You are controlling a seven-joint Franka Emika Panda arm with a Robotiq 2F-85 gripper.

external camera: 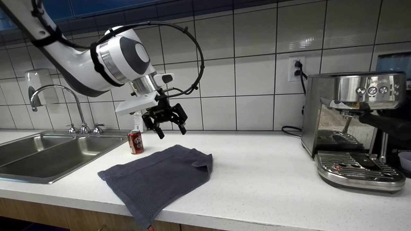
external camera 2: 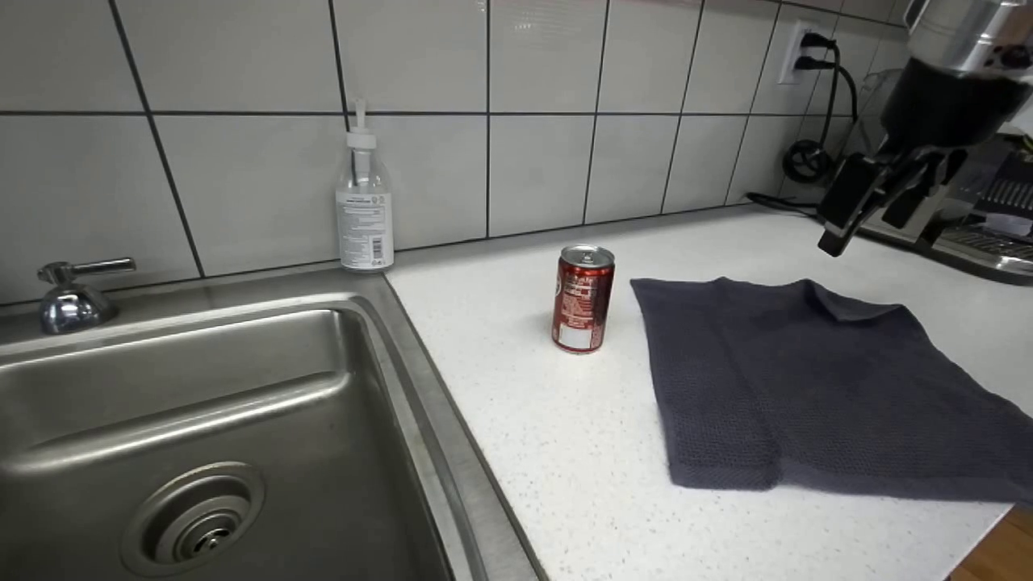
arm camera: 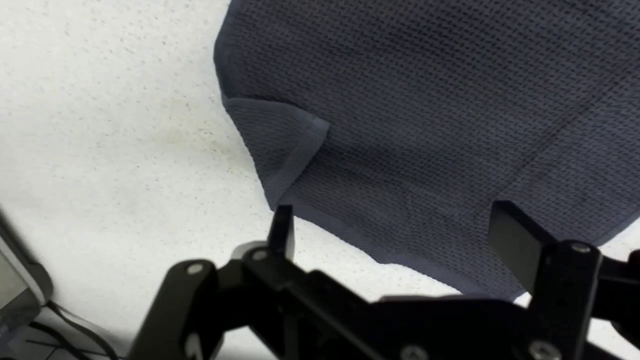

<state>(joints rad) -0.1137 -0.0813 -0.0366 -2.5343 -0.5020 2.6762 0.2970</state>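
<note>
My black gripper [external camera: 172, 133] is open and empty, its fingers spread wide. It hangs above the far edge of a dark grey-blue towel [external camera: 160, 176], apart from it. In an exterior view the gripper [external camera 2: 865, 234] is at the upper right, above the towel [external camera 2: 807, 395]. In the wrist view the towel [arm camera: 425, 125] lies beneath the open fingers [arm camera: 393, 206], and one corner [arm camera: 280, 135] is folded over. A red soda can [external camera: 135, 142] stands upright on the counter between towel and sink; it also shows in an exterior view [external camera 2: 583, 298].
A steel sink [external camera: 109, 146] with a faucet [external camera: 57, 86] lies beside the can. A pump bottle [external camera 2: 365, 210] stands against the tiled wall. An espresso machine [external camera: 356, 128] stands at the far end of the white counter [external camera: 257, 179]. The towel hangs over the counter's front edge.
</note>
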